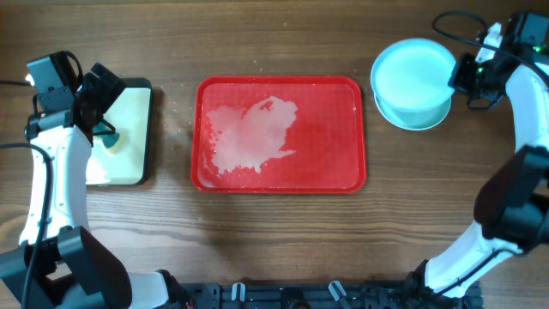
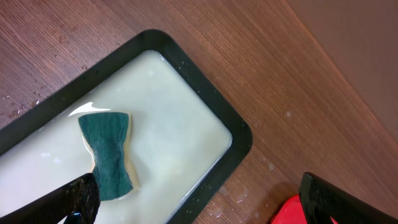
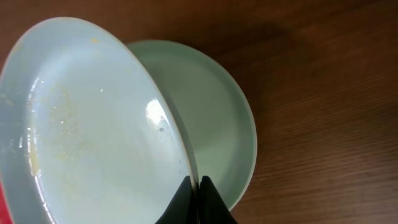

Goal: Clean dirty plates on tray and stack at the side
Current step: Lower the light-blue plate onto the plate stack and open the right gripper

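The red tray (image 1: 330,137) lies mid-table with a white smear on its left half and no plates on it. My right gripper (image 1: 461,77) is shut on the rim of a pale turquoise plate (image 1: 412,70), holding it tilted over a second pale plate (image 1: 422,120) that lies on the table at the far right. In the right wrist view the held plate (image 3: 93,124) shows faint streaks, the lower plate (image 3: 217,106) sits under it, and my fingers (image 3: 200,186) pinch the rim. I see no white plate. My left gripper (image 1: 101,105) is open and empty.
A dark-rimmed pan (image 1: 146,129) of cream liquid stands left of the tray, with a green sponge (image 2: 111,149) lying in it. My left fingers (image 2: 205,208) hang over the pan's rim (image 2: 205,93). A tray corner (image 2: 289,214) shows there too.
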Tool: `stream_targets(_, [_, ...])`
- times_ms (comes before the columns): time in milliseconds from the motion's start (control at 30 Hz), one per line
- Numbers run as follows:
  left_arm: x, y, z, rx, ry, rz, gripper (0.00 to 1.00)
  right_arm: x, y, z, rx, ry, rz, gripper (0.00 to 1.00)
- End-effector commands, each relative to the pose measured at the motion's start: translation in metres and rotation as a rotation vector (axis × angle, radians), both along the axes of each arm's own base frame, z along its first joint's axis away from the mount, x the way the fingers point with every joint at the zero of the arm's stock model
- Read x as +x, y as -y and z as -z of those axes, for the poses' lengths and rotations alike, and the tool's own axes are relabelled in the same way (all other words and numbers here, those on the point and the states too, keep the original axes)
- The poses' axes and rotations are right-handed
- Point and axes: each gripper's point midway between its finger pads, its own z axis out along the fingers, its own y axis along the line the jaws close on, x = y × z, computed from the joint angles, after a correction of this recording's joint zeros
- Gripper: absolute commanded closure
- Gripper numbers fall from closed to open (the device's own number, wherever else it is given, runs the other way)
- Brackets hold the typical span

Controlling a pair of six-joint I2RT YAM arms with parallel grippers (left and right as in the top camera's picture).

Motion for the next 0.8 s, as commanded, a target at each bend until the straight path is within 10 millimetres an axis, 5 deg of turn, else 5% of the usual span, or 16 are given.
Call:
stream_targets(0, [0.001, 0.0, -0.001, -0.002, 0.005, 0.007, 0.0, 0.002, 0.003, 0.026, 0.011, -0.049, 0.022, 0.96])
stream_targets(200, [0.001, 0.0, -0.001, -0.002, 0.005, 0.007, 0.0, -0.003, 0.03, 0.04, -0.106, -0.1, 0.106, 0.96])
stream_targets(367, [0.001, 0.0, -0.001, -0.002, 0.005, 0.007, 0.0, -0.004, 0.033, 0.04, -0.112, -0.101, 0.102, 0.96])
stream_targets(400, [0.001, 0.0, -0.001, -0.002, 0.005, 0.007, 0.0, -0.003, 0.033, 0.04, -0.112, -0.1, 0.105, 0.85])
stream_targets(467, [0.001, 0.0, -0.001, -0.002, 0.005, 0.007, 0.0, -0.003, 0.032, 0.04, -0.108, -0.1, 0.101, 0.42])
stream_targets(500, [0.001, 0.0, -0.001, -0.002, 0.005, 0.007, 0.0, -0.004, 0.03, 0.04, -0.103, -0.102, 0.097, 0.37])
stream_targets(667, [0.001, 0.0, -0.001, -0.001, 0.005, 0.007, 0.0, 0.005, -0.009, 0.035, 0.098, -0.044, 0.008, 0.29])
stream_targets(767, [0.001, 0.0, -0.001, -0.002, 0.005, 0.007, 0.0, 0.0, -0.025, 0.031, 0.17, -0.058, -0.023, 0.35])
